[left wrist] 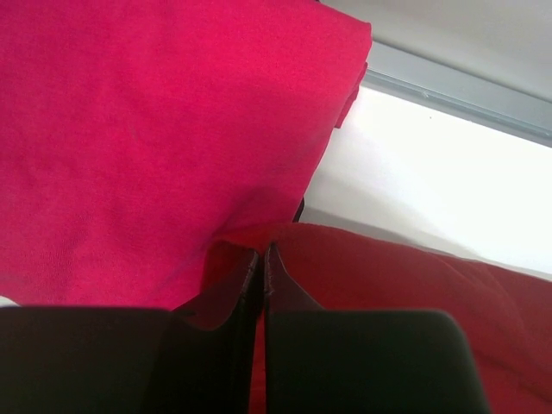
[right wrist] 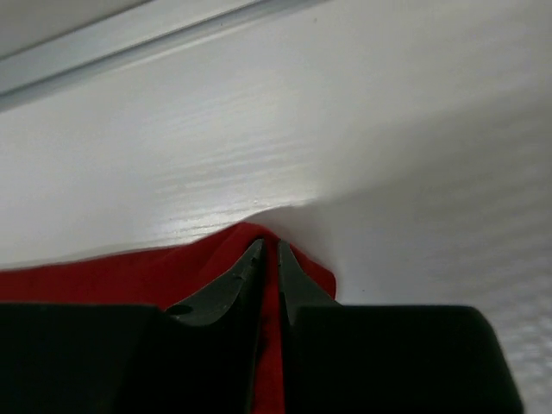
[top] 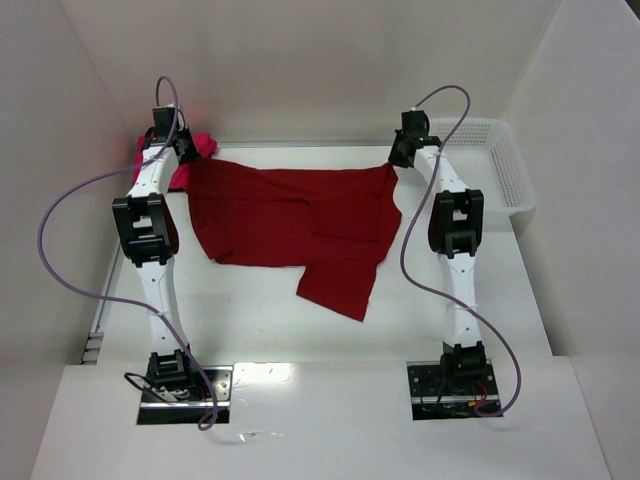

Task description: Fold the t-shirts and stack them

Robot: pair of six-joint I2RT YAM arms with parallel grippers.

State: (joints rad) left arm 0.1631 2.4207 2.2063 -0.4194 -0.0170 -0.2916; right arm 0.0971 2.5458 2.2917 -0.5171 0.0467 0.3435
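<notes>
The dark crimson red t-shirt is stretched across the far half of the table between my two grippers, its lower part trailing toward the front. My left gripper is shut on its far left corner; in the left wrist view the gripper pinches red cloth. My right gripper is shut on its far right corner; in the right wrist view the gripper pinches red cloth. The magenta-pink t-shirt lies folded flat at the far left corner behind the left gripper and fills the upper left of the left wrist view.
A white plastic mesh basket stands at the far right. White walls enclose the table on the left, back and right. The arm bases sit at the near edge.
</notes>
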